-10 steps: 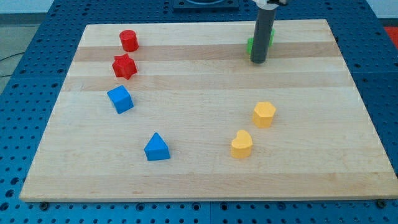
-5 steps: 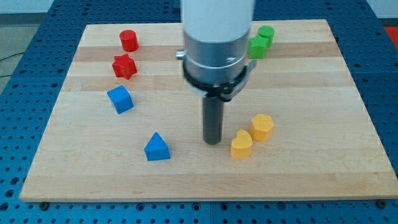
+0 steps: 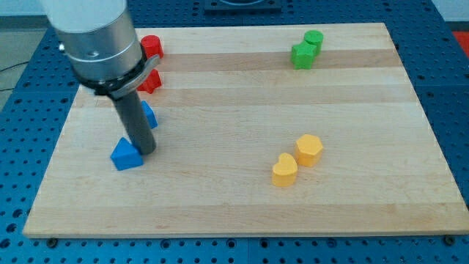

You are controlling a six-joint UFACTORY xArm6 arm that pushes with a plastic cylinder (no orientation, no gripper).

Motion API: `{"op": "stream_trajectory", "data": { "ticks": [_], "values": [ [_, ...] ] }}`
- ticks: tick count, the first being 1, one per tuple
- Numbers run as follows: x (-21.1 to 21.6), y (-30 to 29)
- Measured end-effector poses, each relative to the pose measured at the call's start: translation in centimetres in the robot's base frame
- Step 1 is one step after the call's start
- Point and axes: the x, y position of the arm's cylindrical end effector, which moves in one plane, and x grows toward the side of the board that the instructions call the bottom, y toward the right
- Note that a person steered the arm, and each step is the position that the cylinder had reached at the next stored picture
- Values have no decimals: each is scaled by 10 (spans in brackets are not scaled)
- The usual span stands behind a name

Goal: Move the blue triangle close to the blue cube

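Observation:
The blue triangle (image 3: 125, 155) lies on the wooden board (image 3: 242, 183) at the view's lower left. The blue cube (image 3: 149, 115) sits just above and to its right, mostly hidden behind my rod. My tip (image 3: 144, 152) rests on the board touching the triangle's right side, just below the cube. The triangle and cube are a short gap apart.
A red cylinder (image 3: 152, 46) and a red star (image 3: 152, 81) sit at the upper left, partly hidden by the arm. Two green blocks (image 3: 305, 50) are at the upper right. Two yellow blocks (image 3: 297, 160) lie right of centre.
My tip swept from the board's centre to the left. The blue triangle slid left and slightly up, ending closer to the blue cube.

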Motion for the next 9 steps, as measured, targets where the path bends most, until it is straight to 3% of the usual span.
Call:
{"op": "stream_trajectory", "data": {
  "ticks": [1, 2, 3, 4, 6, 8, 9],
  "values": [
    [56, -2],
    [76, -29],
    [58, -93],
    [58, -55],
    [24, -45],
    [44, -40],
    [14, -17]
  ]
}}
